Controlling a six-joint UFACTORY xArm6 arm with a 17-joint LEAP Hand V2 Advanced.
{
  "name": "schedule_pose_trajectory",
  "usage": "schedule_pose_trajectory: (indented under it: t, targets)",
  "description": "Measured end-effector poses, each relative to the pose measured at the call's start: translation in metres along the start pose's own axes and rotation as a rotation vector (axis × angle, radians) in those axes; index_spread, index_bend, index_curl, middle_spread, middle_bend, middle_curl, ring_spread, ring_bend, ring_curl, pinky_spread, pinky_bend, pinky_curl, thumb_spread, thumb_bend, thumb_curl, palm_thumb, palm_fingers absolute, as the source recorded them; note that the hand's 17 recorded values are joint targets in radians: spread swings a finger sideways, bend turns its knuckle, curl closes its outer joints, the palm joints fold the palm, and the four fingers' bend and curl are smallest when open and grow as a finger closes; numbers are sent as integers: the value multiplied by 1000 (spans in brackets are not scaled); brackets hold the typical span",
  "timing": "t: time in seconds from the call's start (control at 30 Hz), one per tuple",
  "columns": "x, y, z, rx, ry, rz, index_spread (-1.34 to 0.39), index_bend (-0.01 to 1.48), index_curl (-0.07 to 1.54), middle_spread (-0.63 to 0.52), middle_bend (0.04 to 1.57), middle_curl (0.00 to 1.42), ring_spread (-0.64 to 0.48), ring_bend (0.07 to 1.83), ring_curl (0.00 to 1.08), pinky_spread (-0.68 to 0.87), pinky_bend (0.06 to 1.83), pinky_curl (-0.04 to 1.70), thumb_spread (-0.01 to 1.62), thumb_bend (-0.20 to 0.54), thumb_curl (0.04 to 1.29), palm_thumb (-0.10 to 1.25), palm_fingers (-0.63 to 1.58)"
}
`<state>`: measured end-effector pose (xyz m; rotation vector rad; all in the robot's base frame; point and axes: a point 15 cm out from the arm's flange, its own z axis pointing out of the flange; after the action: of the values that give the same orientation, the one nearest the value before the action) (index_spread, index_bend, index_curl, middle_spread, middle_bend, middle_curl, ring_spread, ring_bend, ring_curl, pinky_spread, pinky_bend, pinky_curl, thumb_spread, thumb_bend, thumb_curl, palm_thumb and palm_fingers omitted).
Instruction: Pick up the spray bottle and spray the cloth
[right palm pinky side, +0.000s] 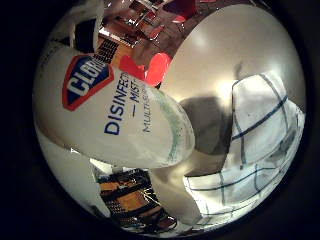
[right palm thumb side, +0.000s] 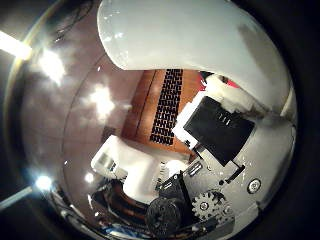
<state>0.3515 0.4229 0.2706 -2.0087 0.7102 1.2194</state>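
The spray bottle (right palm pinky side: 115, 115) is white with a red and blue label and fills much of the little finger side view, close against my palm. It hangs tilted above the pale table (right palm pinky side: 220, 55) and casts a shadow there. Beside that shadow, a white cloth (right palm pinky side: 255, 140) with dark blue check lines lies crumpled on the table. My right hand (right palm thumb side: 210, 165) shows its white, black and geared parts in the thumb side view, with fingers (right palm thumb side: 125, 170) curled in beside the bottle's smooth white upper part.
Red objects (right palm pinky side: 157, 67) stand past the table's far edge. A wooden panel with a dark grid (right palm thumb side: 167, 105) shows behind the hand. Bright lamps glare on a brown surface (right palm thumb side: 100, 100).
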Motion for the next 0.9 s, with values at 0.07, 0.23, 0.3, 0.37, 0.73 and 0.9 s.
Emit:
schedule_pose_trajectory:
  t: [0.07, 0.23, 0.3, 0.37, 0.73, 0.9]
  targets:
    - [1, 1, 1, -6, 0, -1, -206, 1081, 817, -109, 1310, 712, -199, 1315, 726, -211, 1024, 1220, 778, -29, 878, 871, 1138]
    - [8, 9, 1, -37, 28, -5, -233, 792, 759, -91, 1179, 648, -193, 1261, 654, -285, 999, 1044, 747, -34, 827, 822, 1056]
    - [10, 12, 1, -51, 39, -10, -246, 677, 755, -89, 1092, 626, -203, 1226, 630, -331, 999, 982, 715, -33, 809, 818, 996]
    - [12, 14, 0, -60, 47, -12, -251, 487, 732, -93, 1046, 624, -217, 1241, 627, -373, 1015, 951, 713, -33, 789, 817, 830]
    - [8, 16, -11, -69, 81, -33, -352, 205, 565, -114, 688, 562, -248, 1125, 551, -153, 674, 840, 1057, -33, 524, 673, 161]
    - [5, 13, -34, -47, 130, -56, -317, 208, 502, -77, 570, 508, -166, 921, 475, 181, 574, 758, 1073, -25, 440, 644, 123]
